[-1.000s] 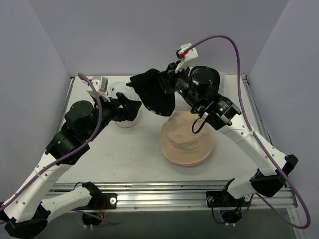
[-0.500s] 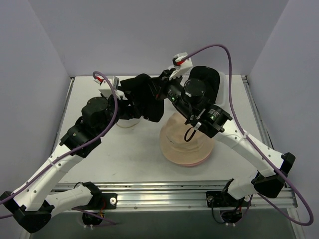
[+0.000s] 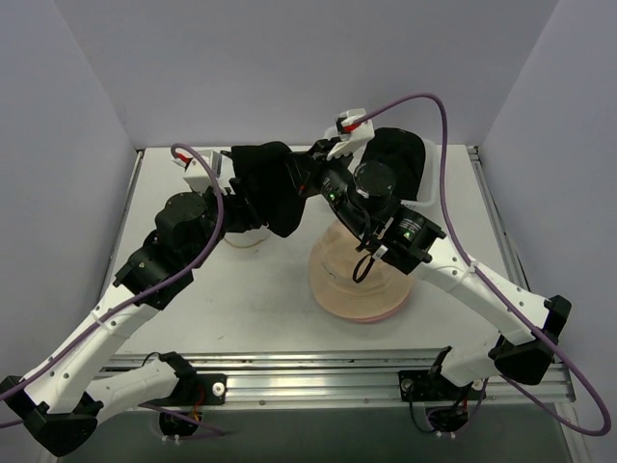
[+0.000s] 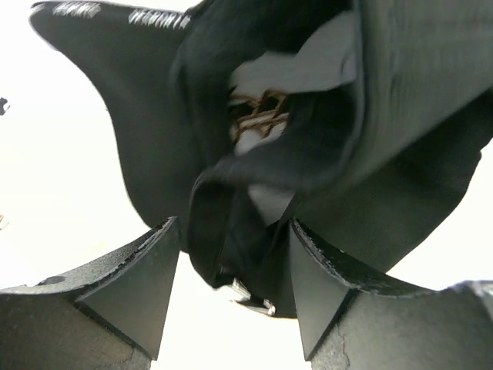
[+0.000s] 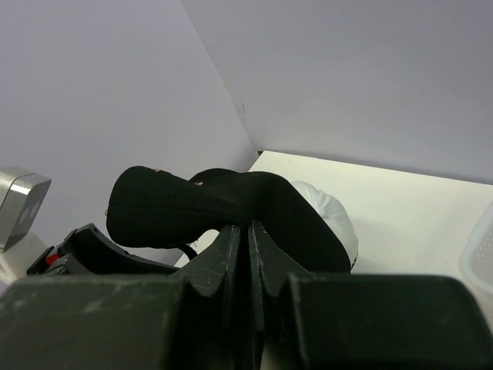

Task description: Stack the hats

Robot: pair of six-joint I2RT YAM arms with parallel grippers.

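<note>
A white table fills the booth. Plain lilac-grey walls rise behind it and at both its sides. An aluminium rail runs along its near edge. Light is soft and even.

Black hat hangs between left arm and right arm, beside tan hat.

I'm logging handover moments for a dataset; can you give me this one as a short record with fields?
held item: black cap, lifted off the table
right end effector: shut on the black cap's fabric
left end effector: open, fingers either side of the cap's fabric
stack base: tan bucket hat, on the table right of centre
other hats: white cap beyond the black cap; black hat at the far right of the table
</note>
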